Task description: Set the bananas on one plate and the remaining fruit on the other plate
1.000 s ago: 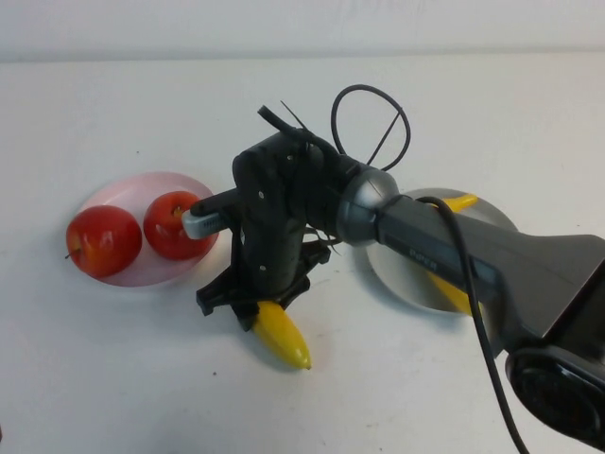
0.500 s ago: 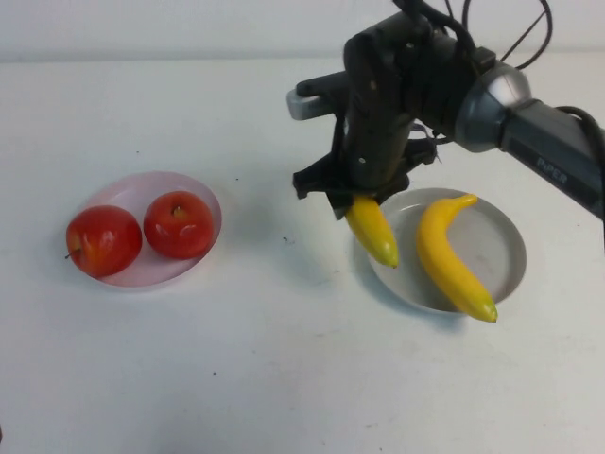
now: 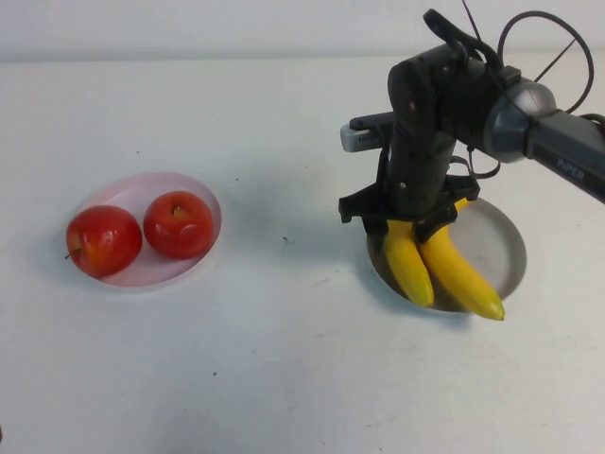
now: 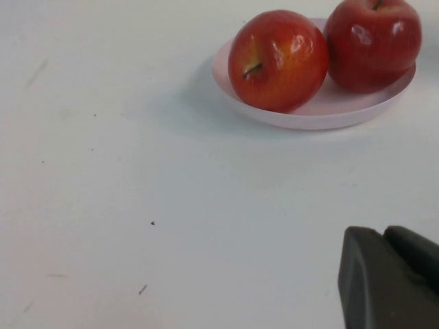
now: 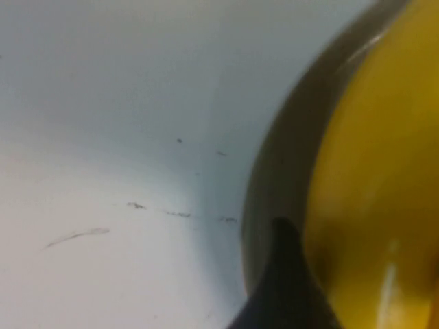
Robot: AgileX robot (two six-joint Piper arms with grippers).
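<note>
My right gripper (image 3: 408, 225) is opening around a yellow banana (image 3: 408, 260) and lets it go over the left part of the grey-blue plate (image 3: 506, 248), its lower end pointing down toward the rim. The second banana (image 3: 463, 274) lies on that plate right beside it. In the right wrist view the first banana (image 5: 374, 192) fills the right part of the frame next to one dark finger (image 5: 281, 288) and the plate rim (image 5: 281, 151). Two red apples (image 3: 104, 239) (image 3: 178, 224) sit on the pale pink plate (image 3: 203, 194). My left gripper (image 4: 384, 236) is shut and empty, low over bare table near the apples (image 4: 278, 60) (image 4: 374, 42).
White tabletop all round, with a pale wall at the back. The right arm and its cables (image 3: 529, 113) reach in from the right above the grey-blue plate. The pink plate (image 4: 322, 116) lies ahead of the left gripper.
My right gripper has carried the banana from the table's middle to the right, to over the grey-blue plate beside the other banana. The apples and the left arm have not moved.
</note>
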